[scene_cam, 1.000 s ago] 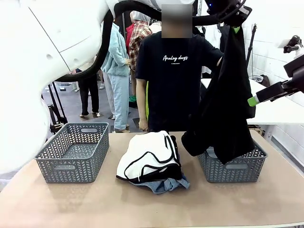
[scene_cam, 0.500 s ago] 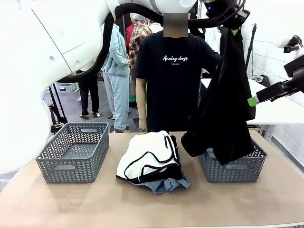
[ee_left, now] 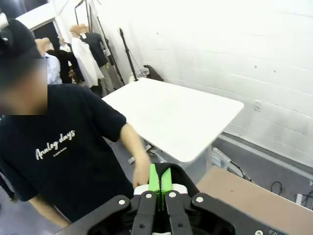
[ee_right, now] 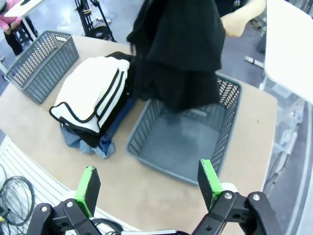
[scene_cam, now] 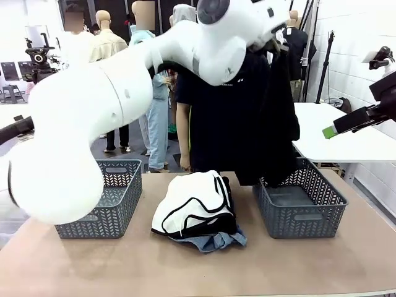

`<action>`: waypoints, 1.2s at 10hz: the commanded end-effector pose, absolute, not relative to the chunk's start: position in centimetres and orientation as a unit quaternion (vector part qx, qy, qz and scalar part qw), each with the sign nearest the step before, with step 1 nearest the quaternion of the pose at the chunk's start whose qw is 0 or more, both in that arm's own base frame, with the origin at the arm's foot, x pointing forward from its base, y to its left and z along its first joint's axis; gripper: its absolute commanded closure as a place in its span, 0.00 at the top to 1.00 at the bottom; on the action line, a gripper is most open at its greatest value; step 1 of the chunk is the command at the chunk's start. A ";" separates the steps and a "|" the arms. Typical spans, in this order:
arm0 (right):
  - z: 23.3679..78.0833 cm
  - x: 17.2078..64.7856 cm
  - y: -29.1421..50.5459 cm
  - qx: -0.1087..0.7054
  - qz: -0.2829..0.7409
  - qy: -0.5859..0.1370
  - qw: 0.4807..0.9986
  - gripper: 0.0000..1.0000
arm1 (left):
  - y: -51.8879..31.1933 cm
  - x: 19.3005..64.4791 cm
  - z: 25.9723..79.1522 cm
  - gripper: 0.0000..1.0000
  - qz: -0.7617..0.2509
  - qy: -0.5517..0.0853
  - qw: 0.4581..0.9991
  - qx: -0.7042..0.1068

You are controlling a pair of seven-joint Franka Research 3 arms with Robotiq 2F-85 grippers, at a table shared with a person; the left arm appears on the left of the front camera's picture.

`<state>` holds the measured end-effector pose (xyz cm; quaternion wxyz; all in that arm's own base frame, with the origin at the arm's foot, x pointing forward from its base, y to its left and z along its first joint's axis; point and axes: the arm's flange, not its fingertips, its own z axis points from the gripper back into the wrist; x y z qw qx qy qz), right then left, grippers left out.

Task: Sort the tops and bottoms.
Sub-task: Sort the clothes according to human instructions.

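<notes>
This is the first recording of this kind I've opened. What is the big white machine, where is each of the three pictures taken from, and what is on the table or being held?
The machine is two white robot arms at a table, with a person standing across from them. The wide picture comes from a fixed camera between the arms. The other two come from a camera on each arm's wrist, looking along its fingers.

The left arm's fingers are shut on a black garment, lifted high so that it hangs over the right basket. The right arm's fingers are open and hold nothing.

The table also holds the left basket. Between the two baskets is a pile with a white garment with black piping on top and denim underneath.
</notes>
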<state>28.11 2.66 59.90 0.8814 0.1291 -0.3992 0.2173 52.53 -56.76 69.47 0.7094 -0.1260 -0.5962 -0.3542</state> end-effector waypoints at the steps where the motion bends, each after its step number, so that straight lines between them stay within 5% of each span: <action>1: 59.8 28.4 2.8 0.133 0.218 -0.402 0.879 1.00 | -57.2 49.6 66.7 0.00 -0.366 -0.566 0.722 -0.155; 7: 59.8 28.4 2.8 0.133 0.218 -0.402 0.879 1.00 | -56.1 46.8 60.7 0.00 -0.339 -0.435 0.824 -0.130; 8: 59.8 28.4 2.8 0.133 0.218 -0.402 0.879 1.00 | -60.4 50.4 62.4 0.00 -0.380 -0.485 0.776 -0.135; 12: 59.8 28.4 2.8 0.133 0.218 -0.402 0.879 1.00 | -61.0 49.7 60.3 0.00 -0.379 -0.444 0.795 -0.163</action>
